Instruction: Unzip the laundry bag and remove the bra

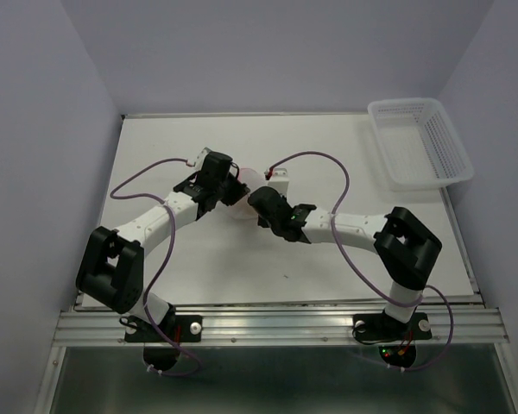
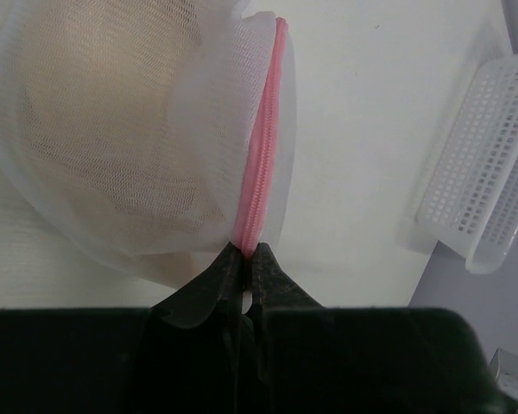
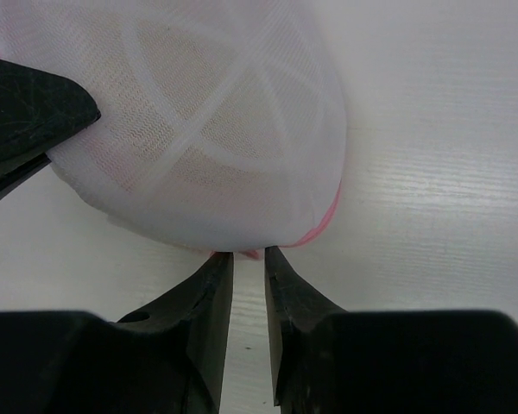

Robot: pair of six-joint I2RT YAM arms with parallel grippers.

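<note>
The laundry bag [image 1: 250, 183] is a round white mesh pouch with pink zipper edging, lying mid-table between both grippers. In the left wrist view the bag [image 2: 138, 129] fills the upper left, and the tan bra [image 2: 112, 147] shows through the mesh. My left gripper [image 2: 246, 253] is shut on the pink zipper edging [image 2: 261, 172] at the bag's rim. My right gripper [image 3: 249, 255] is narrowly open, its tips at the bag's [image 3: 207, 121] lower edge, with a bit of pink edging between them. The left gripper's finger [image 3: 26, 112] shows at the left of the right wrist view.
A white plastic lattice basket [image 1: 419, 142] stands at the table's back right corner, and it also shows in the left wrist view [image 2: 492, 172]. Purple cables loop over both arms. Grey walls enclose the table on three sides.
</note>
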